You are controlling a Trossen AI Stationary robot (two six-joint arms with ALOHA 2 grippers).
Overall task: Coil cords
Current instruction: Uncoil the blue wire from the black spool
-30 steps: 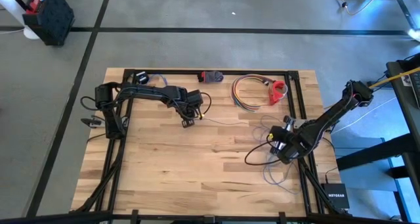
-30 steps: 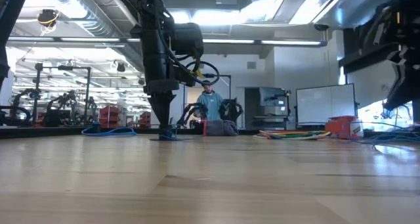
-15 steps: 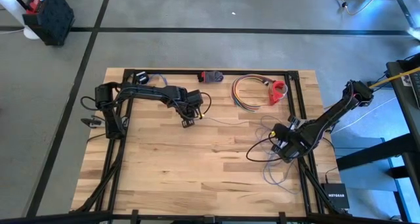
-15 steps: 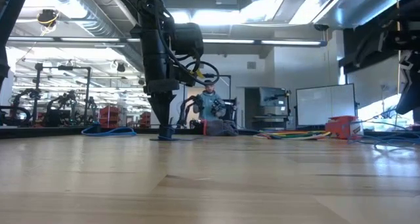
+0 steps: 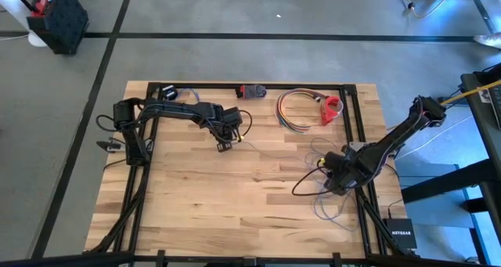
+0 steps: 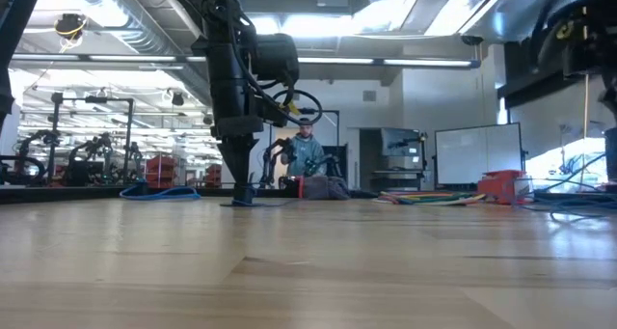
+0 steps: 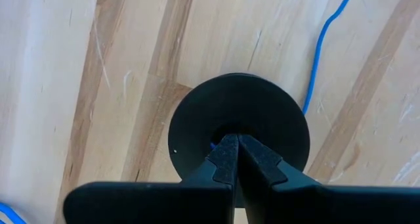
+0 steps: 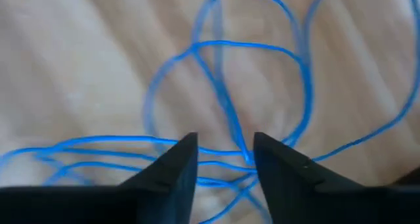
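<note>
The cord is a thin wire running across the table from a black round disc to loose loops near the right edge. My left gripper stands shut over the disc, which lies flat on the wood. My right gripper hovers open over the loops. In the right wrist view, several blue-looking strands cross under and between its fingers. My left gripper comes from above, pointing down, with its shut fingertips on the middle of the disc's top. A bit of blue wire shows beside them; whether it is pinched I cannot tell. My right gripper: a strand passes between the open fingers; whether it touches them I cannot tell.
A coil of coloured cables with a red piece lies at the far right, and a dark bundle at the far middle. A black box sits off the near right corner. A person stands in the room behind.
My right gripper has shifted a little over the loops near the table's right edge, and in the low view that arm has drawn toward the picture's right side. The left gripper and the disc have stayed in place.
</note>
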